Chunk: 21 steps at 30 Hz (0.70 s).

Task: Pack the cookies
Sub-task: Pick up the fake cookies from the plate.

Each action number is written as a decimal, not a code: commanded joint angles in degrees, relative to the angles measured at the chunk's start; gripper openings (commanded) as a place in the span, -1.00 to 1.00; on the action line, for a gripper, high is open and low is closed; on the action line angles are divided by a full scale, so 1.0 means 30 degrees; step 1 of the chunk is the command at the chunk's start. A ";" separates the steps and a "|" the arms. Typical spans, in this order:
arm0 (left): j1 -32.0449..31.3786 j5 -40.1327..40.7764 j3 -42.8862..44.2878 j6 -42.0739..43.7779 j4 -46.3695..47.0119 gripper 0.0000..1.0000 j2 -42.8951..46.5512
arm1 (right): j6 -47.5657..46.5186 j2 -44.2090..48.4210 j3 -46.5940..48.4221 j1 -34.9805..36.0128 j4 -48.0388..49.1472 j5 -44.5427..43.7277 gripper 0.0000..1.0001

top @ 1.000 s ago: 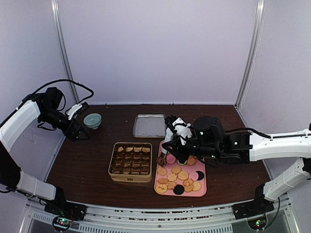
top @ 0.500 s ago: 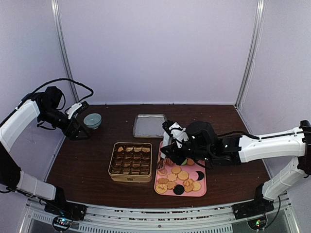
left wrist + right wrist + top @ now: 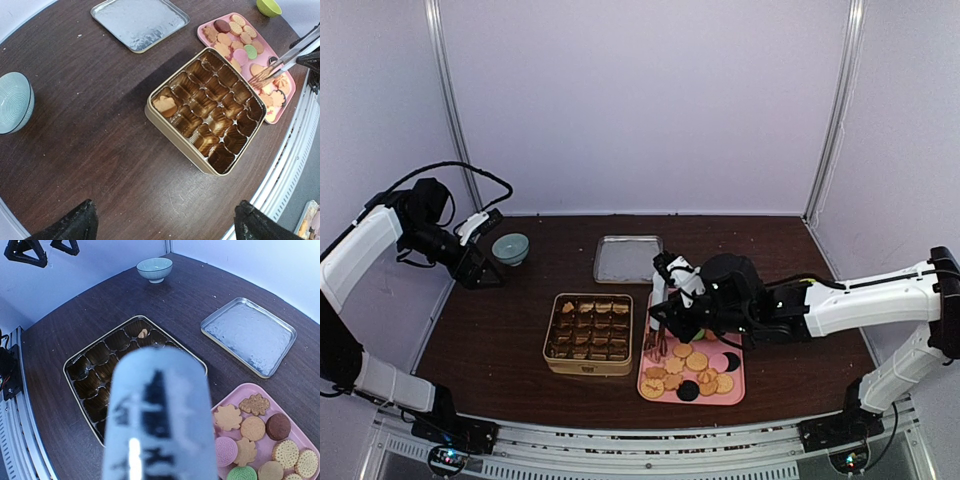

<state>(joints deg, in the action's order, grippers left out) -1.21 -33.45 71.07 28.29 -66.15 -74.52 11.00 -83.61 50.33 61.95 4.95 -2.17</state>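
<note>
Several cookies (image 3: 695, 362), tan, pink, green and dark, lie on a pink tray (image 3: 740, 395). To its left stands a gold tin (image 3: 548, 352) of brown cups, with one tan cookie (image 3: 165, 105) in a far corner cup. My right gripper (image 3: 677, 302) is shut on metal tongs (image 3: 658, 335). The tong tips (image 3: 261, 77) hang over the tray's edge next to the tin. I cannot tell whether they hold a cookie. The blurred tong handle (image 3: 157, 415) hides my right fingers. My left gripper (image 3: 165, 225) is open and empty, far left near the bowl.
A silver lid or tray (image 3: 628, 258) lies behind the tin. A teal bowl (image 3: 510, 247) sits at the back left beside my left gripper (image 3: 480, 262). A small green bowl (image 3: 269, 7) stands beyond the pink tray. Walls close in at the back and sides.
The right arm has moved slightly down, lowering the tongs at the tray's left edge by the tin. The left arm has not moved.
</note>
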 commanded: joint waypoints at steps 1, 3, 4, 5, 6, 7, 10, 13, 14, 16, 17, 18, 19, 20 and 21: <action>0.0137 -0.0394 0.0707 0.0295 -0.0142 0.96 -0.0142 | 0.0199 0.0281 -0.0344 -0.0138 -0.0039 0.0268 -0.58; 0.0149 -0.0421 0.0743 0.0302 -0.0213 0.95 -0.0150 | 0.0124 0.0593 -0.0182 -0.0135 -0.0157 0.0299 -0.76; 0.0127 -0.0422 0.0744 0.0329 -0.0241 0.95 -0.0150 | 0.0050 0.0771 -0.0064 -0.0142 -0.0273 0.0273 -0.81; 0.0135 -0.0374 0.0744 0.0347 -0.0244 0.96 -0.0150 | -0.0036 0.0988 0.0106 -0.0129 -0.0423 0.0225 -0.87; 0.0151 -0.0335 0.0733 0.0360 -0.0245 0.96 -0.0124 | -0.0120 0.1201 0.0262 -0.0131 -0.0578 0.0146 -0.91; 0.0142 -0.0323 0.0717 0.0391 -0.0245 0.96 -0.0106 | -0.0225 0.1426 0.0442 -0.0138 -0.0747 0.0059 -0.94; 0.0122 -0.0183 0.0737 0.0401 -0.0241 0.96 -0.0091 | -0.0611 0.2016 0.1213 -0.0099 -0.1337 -0.0181 -0.98; 0.0127 -0.0032 0.0744 0.0415 -0.0245 0.96 -0.0064 | -0.1011 0.2197 0.2282 -0.0084 -0.1648 -0.0270 -0.99; 0.0135 0.0026 0.0704 0.0446 -0.0245 0.96 -0.0055 | -0.1139 0.2103 0.2661 -0.0041 -0.1650 -0.0282 -0.99; 0.0142 -0.0022 0.0573 0.0536 -0.0260 0.96 -0.0033 | -0.1438 0.1454 0.3606 -0.0019 -0.1557 -0.0292 -1.00; 0.0141 -0.0101 0.0521 0.0670 -0.0335 0.96 -0.0033 | -0.1551 0.1007 0.4193 -0.0003 -0.1474 -0.0299 -1.00; 0.0148 -0.0165 0.0449 0.0840 -0.0458 0.95 -0.0047 | -0.1624 0.0464 0.4838 -0.0023 -0.1434 -0.0315 -1.00; 0.0142 -0.0133 0.0338 0.0960 -0.0502 0.95 -0.0034 | -0.1728 -0.0131 0.5445 -0.0011 -0.1378 -0.0324 -1.00; 0.0144 -0.0030 0.0221 0.1008 -0.0482 0.96 -0.0033 | -0.1800 -0.0758 0.6133 0.0009 -0.1268 -0.0329 -1.00; 0.0141 0.0089 0.0104 0.1040 -0.0498 0.95 -0.0036 | -0.1860 -0.1434 0.6834 0.0018 -0.1115 -0.0319 -1.00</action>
<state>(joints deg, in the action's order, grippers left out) -1.21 -33.36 71.85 29.54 -66.81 -74.59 7.22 -82.02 64.18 61.89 -0.89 -2.02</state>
